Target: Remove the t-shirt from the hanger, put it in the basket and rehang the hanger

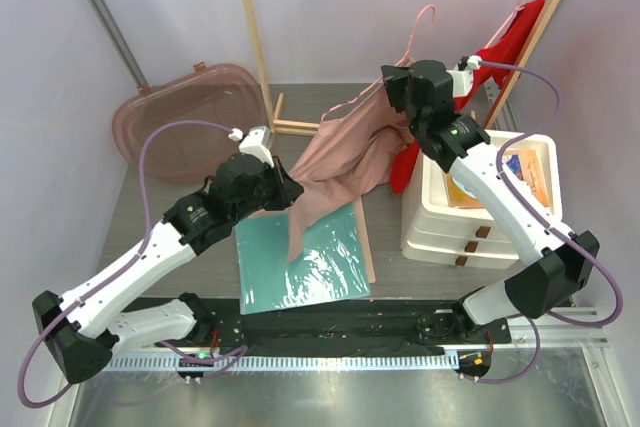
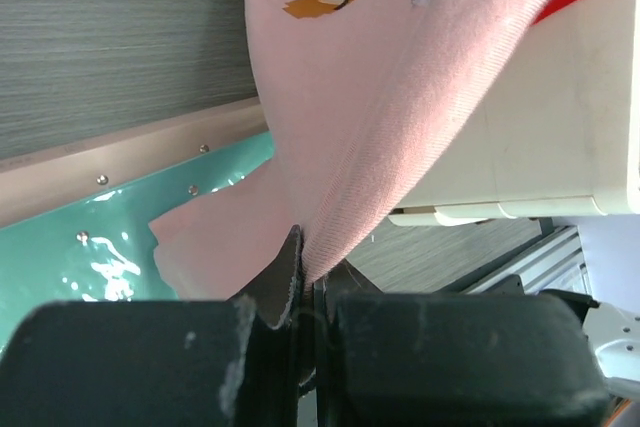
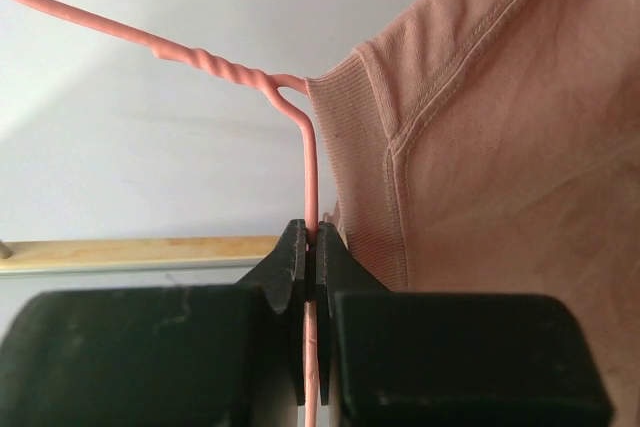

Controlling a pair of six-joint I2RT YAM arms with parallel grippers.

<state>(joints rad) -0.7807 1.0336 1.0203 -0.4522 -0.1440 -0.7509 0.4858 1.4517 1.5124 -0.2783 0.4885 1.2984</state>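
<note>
Your left gripper (image 2: pixel 305 262) has its jaws pressed together on a fold of the pink t-shirt (image 2: pixel 390 97). You find it near the centre of the top view, at the upper left corner of the green mat (image 1: pixel 320 267). Your right gripper (image 3: pixel 312 242) is clamped on the thin wire of the pink hanger (image 3: pixel 311 172), just below the twisted neck, in the upper right of the top view. The t-shirt is stretched between both grippers, its ribbed collar touches the wire beside the twist, and one end lies on the mat. A white drawer box (image 1: pixel 450 232) stands at the right.
</note>
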